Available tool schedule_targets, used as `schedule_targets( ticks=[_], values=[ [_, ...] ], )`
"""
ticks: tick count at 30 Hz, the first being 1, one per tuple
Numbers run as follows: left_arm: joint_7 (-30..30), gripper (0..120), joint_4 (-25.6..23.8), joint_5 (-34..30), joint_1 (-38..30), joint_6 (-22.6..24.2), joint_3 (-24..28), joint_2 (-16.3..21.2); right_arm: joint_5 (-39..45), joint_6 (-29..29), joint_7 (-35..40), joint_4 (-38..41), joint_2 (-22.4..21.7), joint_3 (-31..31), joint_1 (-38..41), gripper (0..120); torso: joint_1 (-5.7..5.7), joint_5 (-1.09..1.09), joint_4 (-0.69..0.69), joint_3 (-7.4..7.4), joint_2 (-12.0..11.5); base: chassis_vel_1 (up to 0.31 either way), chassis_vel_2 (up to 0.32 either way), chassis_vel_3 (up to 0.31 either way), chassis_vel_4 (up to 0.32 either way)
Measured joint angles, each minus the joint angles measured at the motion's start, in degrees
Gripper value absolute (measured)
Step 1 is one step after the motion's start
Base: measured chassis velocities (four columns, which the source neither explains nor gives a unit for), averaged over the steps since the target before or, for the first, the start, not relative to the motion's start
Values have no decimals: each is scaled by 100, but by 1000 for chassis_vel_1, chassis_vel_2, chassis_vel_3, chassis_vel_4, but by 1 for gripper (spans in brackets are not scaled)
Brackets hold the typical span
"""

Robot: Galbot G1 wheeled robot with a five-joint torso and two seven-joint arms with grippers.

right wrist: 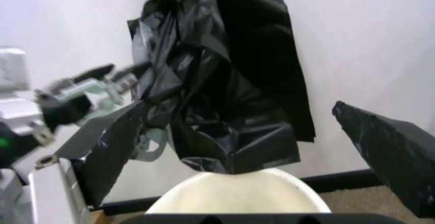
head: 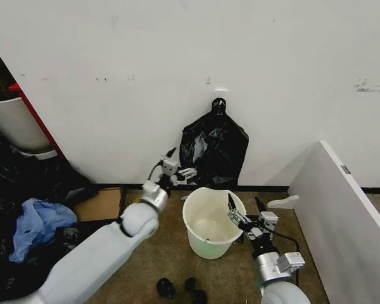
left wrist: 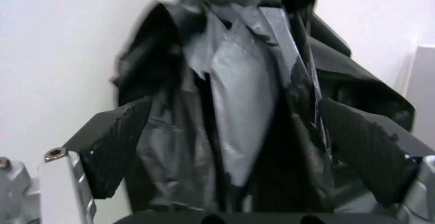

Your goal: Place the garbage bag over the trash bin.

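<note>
The garbage bag [head: 214, 149] is glossy, black and crinkled, and hangs on the white wall from a dark hook, just above and behind the trash bin [head: 210, 229]. That bin is a small cream-white bucket standing upright on the brown floor. My left gripper [head: 180, 166] is open at the bag's lower left edge. In the left wrist view the bag [left wrist: 251, 117] hangs between the spread fingers [left wrist: 112, 152]. My right gripper [head: 246, 206] is open at the bin's right rim. In the right wrist view it looks over the bin's rim [right wrist: 238, 191] toward the bag [right wrist: 224, 91].
A white panel [head: 342, 202] slants along the right. At the left are a blue plastic bag [head: 35, 225], dark clutter, a piece of cardboard [head: 101, 202] and a larger white bin [head: 12, 120] with a red bar. Small black objects [head: 177, 288] lie on the floor near me.
</note>
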Motion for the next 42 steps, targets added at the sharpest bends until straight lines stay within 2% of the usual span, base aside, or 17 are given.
schedule_targets(
  ticks=[3,8,16,26,30,32,34,38,41,42],
  values=[
    [-101,96,154,87,-93,35,146,-80,30,0,2,58,9,18,-23,100,0,1,0,0,0,0,0,0,0],
    [-237,94,209,214,-98,47,107,-123,62,-8,3,118,18,27,-44,100,-1,0,1,-1,0,0,0,0,0],
    [-283,94,-99,135,134,11,-192,121,56,-41,-10,161,78,-57,-55,100,-1,0,3,-1,0,0,0,0,0],
    [-211,94,277,199,-29,-94,-144,-109,37,-62,-20,235,119,-96,-84,100,-1,0,0,-1,0,0,0,0,0],
    [-142,84,329,243,-88,-128,-41,-122,30,-78,-23,249,129,-110,-112,100,-1,0,0,-1,0,0,0,0,0],
    [-115,71,357,276,-92,-139,11,-131,28,-98,-24,255,135,-131,-105,100,-1,0,1,-1,0,0,0,0,0],
    [-113,68,379,296,-92,-144,21,-137,29,-109,-25,262,135,-137,-94,100,-1,0,1,-1,0,0,0,0,0],
    [-103,50,500,359,-118,-174,57,-188,59,-138,-25,268,121,-156,-57,100,-1,0,1,-1,0,0,0,0,0],
    [-83,39,580,367,-156,-183,85,-239,92,-146,-25,270,111,-159,-50,100,-1,0,1,-1,0,0,0,0,0],
    [-83,39,580,367,-156,-183,85,-239,92,-146,-25,270,111,-159,-50,100,-1,0,1,-1,0,0,0,0,0]
  ],
)
